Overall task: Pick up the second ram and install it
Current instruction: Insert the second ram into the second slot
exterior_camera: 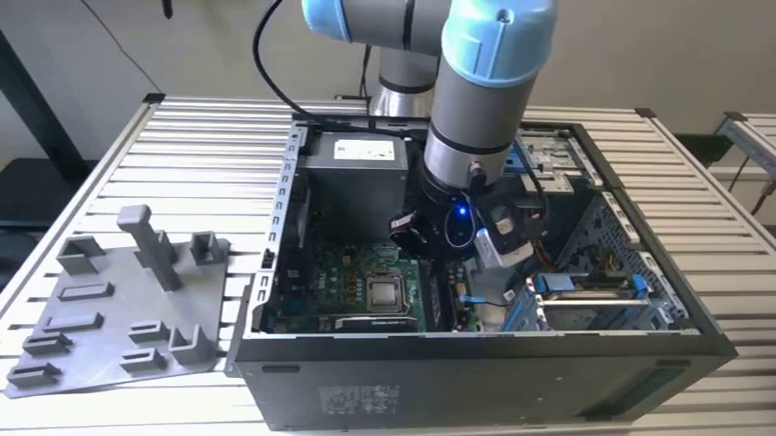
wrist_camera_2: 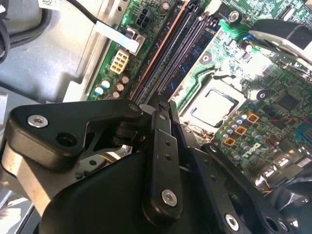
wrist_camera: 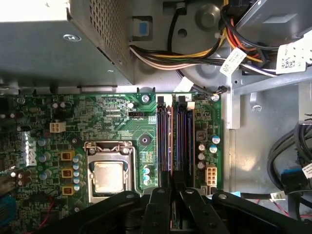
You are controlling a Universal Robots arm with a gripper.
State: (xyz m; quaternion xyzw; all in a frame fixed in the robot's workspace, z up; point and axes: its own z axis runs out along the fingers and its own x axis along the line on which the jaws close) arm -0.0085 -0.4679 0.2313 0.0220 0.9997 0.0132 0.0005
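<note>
We cannot single out the second ram with any certainty: dark, purplish strips run the length of the slots [wrist_camera: 174,141] on the board [wrist_camera: 97,107], and from these angles a seated stick and a bare slot look much alike. What we can say is that the claw [wrist_camera: 174,187] sits right over one end of that bank of slots, the end farthest from the white and black latches. In the second wrist view the claw [wrist_camera_2: 163,105] comes down at the near end of the same slots [wrist_camera_2: 170,53], just beside an orange line along their edge.

The claw is narrow, its fingertips [wrist_camera_2: 162,113] all but meeting. We cannot tell whether a thin stick is pinched between them or whether they merely press on something below (the black linkages hide the contact).

Beside the slots lies the square metal processor [wrist_camera: 108,176], seen in the second wrist view too [wrist_camera_2: 214,105]. A bundle of coloured cables [wrist_camera: 195,53] runs across above the board, next to the grey perforated power supply [wrist_camera: 48,44].

In the exterior view the claw [exterior_camera: 452,263] reaches down into the open black case [exterior_camera: 485,354], the arm [exterior_camera: 479,109] coming in from above, with the processor [exterior_camera: 385,292] toward the exterior view's left of it. The case lies on a slatted table [exterior_camera: 206,145]. On the table, at the exterior view's left and just beside the case, lies a grey tray [exterior_camera: 109,345] with raised blocks; we make out no dark stick on it
</note>
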